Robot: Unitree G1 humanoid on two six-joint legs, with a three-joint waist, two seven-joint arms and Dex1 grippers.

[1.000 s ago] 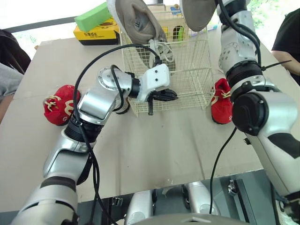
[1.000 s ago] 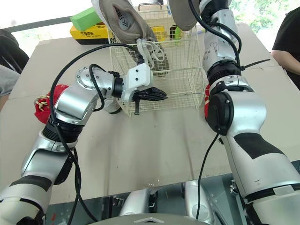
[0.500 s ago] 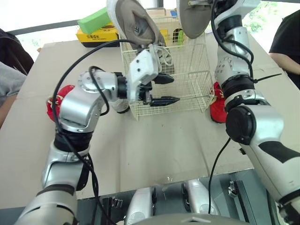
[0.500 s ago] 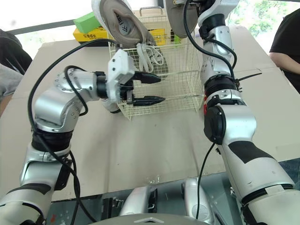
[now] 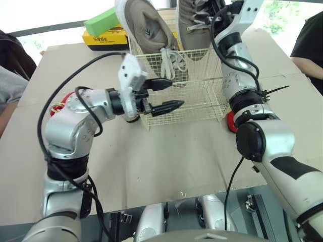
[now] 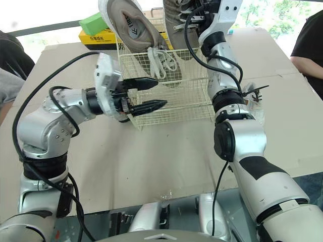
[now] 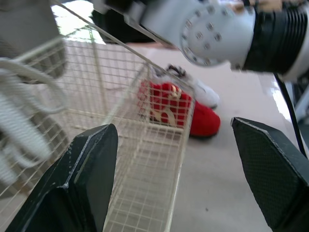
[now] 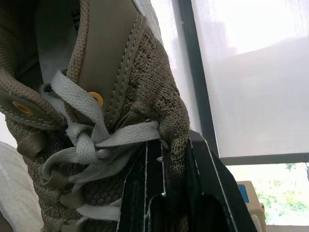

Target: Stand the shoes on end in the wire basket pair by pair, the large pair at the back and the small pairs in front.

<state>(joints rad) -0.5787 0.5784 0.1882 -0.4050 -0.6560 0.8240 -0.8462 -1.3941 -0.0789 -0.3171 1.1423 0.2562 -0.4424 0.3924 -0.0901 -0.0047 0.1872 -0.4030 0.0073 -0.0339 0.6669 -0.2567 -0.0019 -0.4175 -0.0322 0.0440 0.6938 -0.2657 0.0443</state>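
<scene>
Placement of the large pair is judged half done, with twelve o'clock taken as the far side of the desk. One large tan shoe is stood on end at the eleven o'clock corner of the wire basket, leaned on the back wall with its laces hanging inside. Its mate is held above the one o'clock corner by the right gripper, whose fingers are clenched on the knit upper beside the lacing, probably so that it can be lowered lengthwise next to the first. The left gripper is at the basket's seven o'clock corner with its fingers released and spread wide, nothing between them but the wire rim; it is moving away to the left. A small red shoe lies on the desk just beside the basket at three o'clock, with a white shoe next to it, and another red shoe lies at nine o'clock; the front space appears reserved for these.
</scene>
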